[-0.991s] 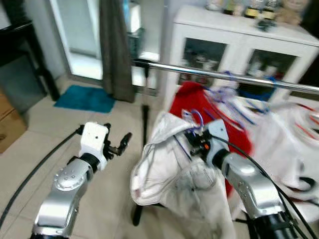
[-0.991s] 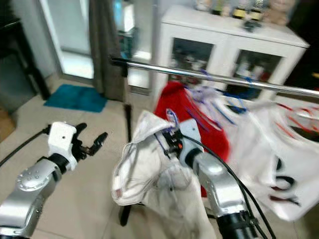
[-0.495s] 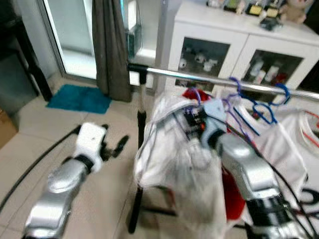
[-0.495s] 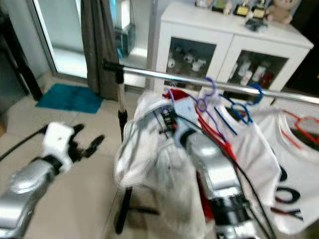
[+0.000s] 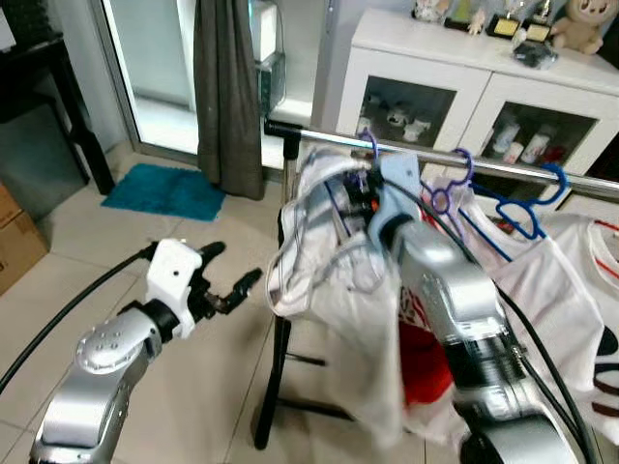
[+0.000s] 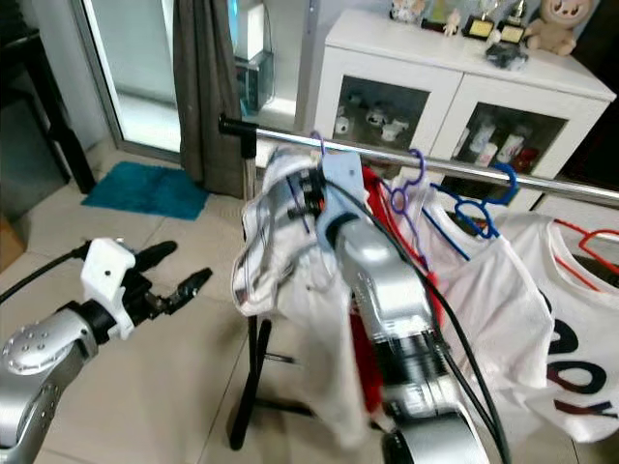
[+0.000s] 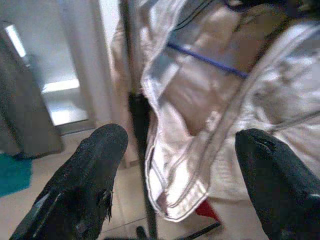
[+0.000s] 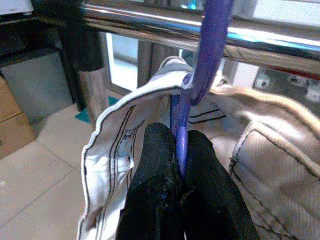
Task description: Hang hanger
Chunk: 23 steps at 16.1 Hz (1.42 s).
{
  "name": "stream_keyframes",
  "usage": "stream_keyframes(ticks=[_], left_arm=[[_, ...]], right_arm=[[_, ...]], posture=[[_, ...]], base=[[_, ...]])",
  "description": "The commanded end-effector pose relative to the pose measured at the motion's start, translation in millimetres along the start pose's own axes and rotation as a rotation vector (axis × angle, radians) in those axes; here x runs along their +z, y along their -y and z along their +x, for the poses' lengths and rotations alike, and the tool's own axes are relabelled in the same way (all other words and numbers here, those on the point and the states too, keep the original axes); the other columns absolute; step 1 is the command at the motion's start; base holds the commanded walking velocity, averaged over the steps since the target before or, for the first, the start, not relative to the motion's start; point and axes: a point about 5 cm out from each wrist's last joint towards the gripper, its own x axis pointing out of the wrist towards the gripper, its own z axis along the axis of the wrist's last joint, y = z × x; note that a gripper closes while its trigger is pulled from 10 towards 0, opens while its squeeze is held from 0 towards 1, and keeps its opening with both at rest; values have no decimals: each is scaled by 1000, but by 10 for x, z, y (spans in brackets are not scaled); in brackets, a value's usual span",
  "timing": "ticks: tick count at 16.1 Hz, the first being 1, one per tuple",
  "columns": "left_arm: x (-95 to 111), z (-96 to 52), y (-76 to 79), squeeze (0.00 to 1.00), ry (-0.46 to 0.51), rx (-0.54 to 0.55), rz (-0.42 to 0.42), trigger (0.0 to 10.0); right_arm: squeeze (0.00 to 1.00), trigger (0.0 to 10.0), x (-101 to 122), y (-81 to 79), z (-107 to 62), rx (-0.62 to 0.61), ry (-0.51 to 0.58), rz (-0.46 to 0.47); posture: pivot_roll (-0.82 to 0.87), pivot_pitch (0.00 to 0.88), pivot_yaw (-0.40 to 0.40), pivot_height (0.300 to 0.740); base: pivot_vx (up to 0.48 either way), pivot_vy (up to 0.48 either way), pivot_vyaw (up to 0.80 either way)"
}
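- While the right gripper point(image 8: 181, 200) has its fingers pinched on the purple hanger point(image 8: 200, 75), the hook sits right at the chrome rail point(image 8: 280, 42), looks like over it.
- White garment point(image 5: 338, 290) droops from the hanger, rail running 9 to 3 o'clock above.
- I'd lower until the hook bears weight, then let go slowly.
- Left gripper point(image 5: 232, 275) idles spread wide at 9 o'clock, empty.
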Motion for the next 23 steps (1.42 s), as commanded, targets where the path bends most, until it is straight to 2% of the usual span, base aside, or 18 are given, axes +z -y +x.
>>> stream_keyframes(ticks=[1,4,7,9,11,12,13,14,15,19,23], left_arm=[[92,43,3,0,36,-41,17,10000],[256,80,3,0,73,-153,20,10000],[287,98,-14,0,63,-196,36,10000],[293,113,-28,0,59,-206,39,10000],[289,130,-46,0,42,-202,54,10000],[285,125,-47,0,41,-201,53,10000],[275,117,-47,0,38,-198,52,10000],[272,115,-47,0,37,-197,52,10000],[268,115,-48,0,34,-196,51,10000],[247,138,-73,0,21,-184,61,10000],[235,161,-109,0,3,-164,78,10000]], right_arm=[[0,10000,157,58,32,-41,69,14],[0,10000,206,160,257,-132,19,59],[0,10000,265,175,396,-150,-9,92],[0,10000,183,83,458,-81,-78,86],[0,10000,-88,-68,477,2,-222,54],[0,10000,-154,-70,471,3,-241,71],[839,10000,-203,-65,463,5,-249,82],[839,10000,-207,-62,462,6,-248,84],[1000,10000,-180,-58,465,18,-230,82],[1000,10000,-64,-55,466,47,-178,47],[1000,10000,158,-46,429,101,-116,-48]], posture=[[-58,0,-84,740],[-60,0,-61,740],[-70,0,-33,740],[-72,0,-29,740],[-69,0,-33,740],[-66,0,-36,740],[-67,0,-36,740],[-67,0,-36,740],[-67,0,-36,740],[-67,0,-36,740],[-87,0,-17,740]], base=[[0,0,0],[0,0,0],[0,0,0],[0,0,0],[0,0,0],[0,0,0],[0,0,0],[0,0,0],[0,0,0],[0,0,0],[0,0,0]])
